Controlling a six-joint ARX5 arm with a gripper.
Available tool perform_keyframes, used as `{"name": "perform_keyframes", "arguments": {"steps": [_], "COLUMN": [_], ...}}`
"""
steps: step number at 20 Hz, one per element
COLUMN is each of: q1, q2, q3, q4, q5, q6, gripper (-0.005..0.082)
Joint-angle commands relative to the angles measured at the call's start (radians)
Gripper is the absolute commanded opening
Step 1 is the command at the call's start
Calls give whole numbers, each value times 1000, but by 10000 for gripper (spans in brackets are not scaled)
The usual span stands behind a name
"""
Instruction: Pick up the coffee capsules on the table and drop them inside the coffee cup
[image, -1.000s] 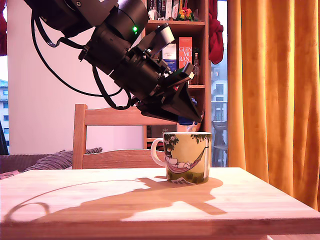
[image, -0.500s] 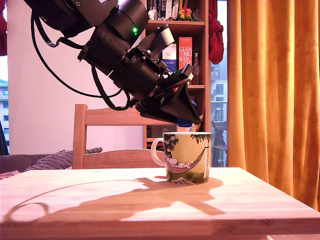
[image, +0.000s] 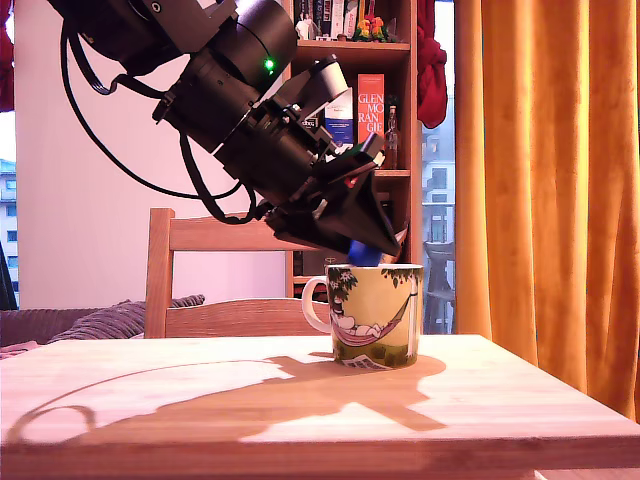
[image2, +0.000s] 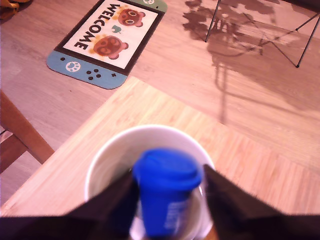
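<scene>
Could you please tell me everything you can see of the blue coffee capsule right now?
The blue coffee capsule is a small tapered pod of glossy dark blue plastic with a paler label on its side. The gripper is letting it go from between two dark fingers, directly over the white-lined coffee cup. In the exterior view only a sliver of blue shows, just above the cup's rim.

You see the cup (image: 376, 315) standing on the table (image: 200, 400), toward the exterior view's right. The gripper (image: 378, 243) hangs just above its rim, a capsule (image2: 165, 192) between the fingers, over the opening. A chair (image: 215, 275) stands behind the table.
</scene>
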Motion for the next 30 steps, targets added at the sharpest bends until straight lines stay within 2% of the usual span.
{"name": "perform_keyframes", "arguments": {"steps": [1,12,19,20,21,24,25,26,30], "q1": [-6,-6,-6,-6,-6,-6,-6,-5,6], "q2": [5,5,-74,-92,-108,-158,-175,-190,-258], "q3": [-1,-1,-1,-1,-1,-1,-1,-1,-1], "q4": [6,8,3,-7,-16,-41,-47,-51,-94], "q5": [0,1,3,3,1,2,0,0,-42], "q6": [-2,-2,-2,-2,-2,2,6,6,6], "gripper": [614,614,600,569,492,96,2,-21,-20]}}
